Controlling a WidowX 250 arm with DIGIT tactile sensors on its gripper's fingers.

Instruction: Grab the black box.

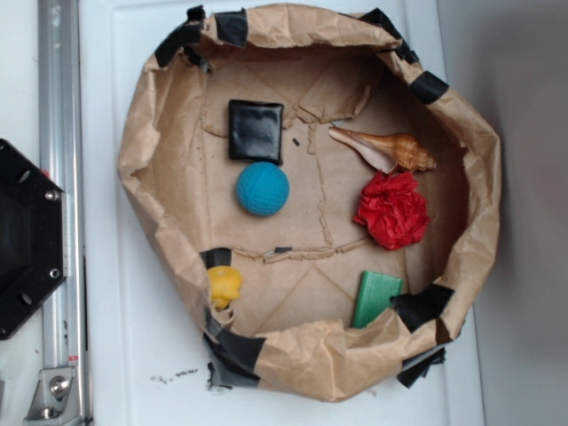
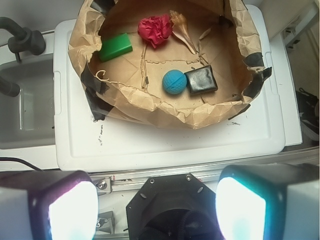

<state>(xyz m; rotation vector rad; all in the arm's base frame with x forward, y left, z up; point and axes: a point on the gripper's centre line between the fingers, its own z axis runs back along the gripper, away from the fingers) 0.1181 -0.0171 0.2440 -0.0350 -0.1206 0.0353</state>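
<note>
Right now my claw (image 2: 157, 205) hangs high above the near edge of the white tabletop (image 2: 165, 140), its two glowing fingers (image 2: 72, 210) spread wide apart with nothing between them — released and holding nothing. Below it in the wrist view sits the black hexagonal base (image 2: 167, 207) on its metal rail (image 1: 58, 204). Out ahead is a crumpled brown paper basin (image 1: 319, 359), its rim patched with matte black tape (image 1: 424, 306). The black box (image 1: 256, 130) lies flat on the paper floor in the overhead view's upper left part of the basin, glossy with rounded corners; in the wrist view it shows at (image 2: 201, 80), toward the right and near the rim closest to me. A blue ball (image 1: 263, 188) rests just beside it — the two look close enough to be touching in the wrist view, though from overhead I cannot tell. A pale spiral seashell (image 1: 386, 149) lies to the other side of the box, well apart from it, with a red crumpled wad (image 1: 392, 209) near the shell's end. A green rectangular block (image 1: 376, 299) leans against the basin's wall, and a small yellow object (image 1: 224, 286) sits against the rim by a tape patch, its shape too unclear to name.
</note>
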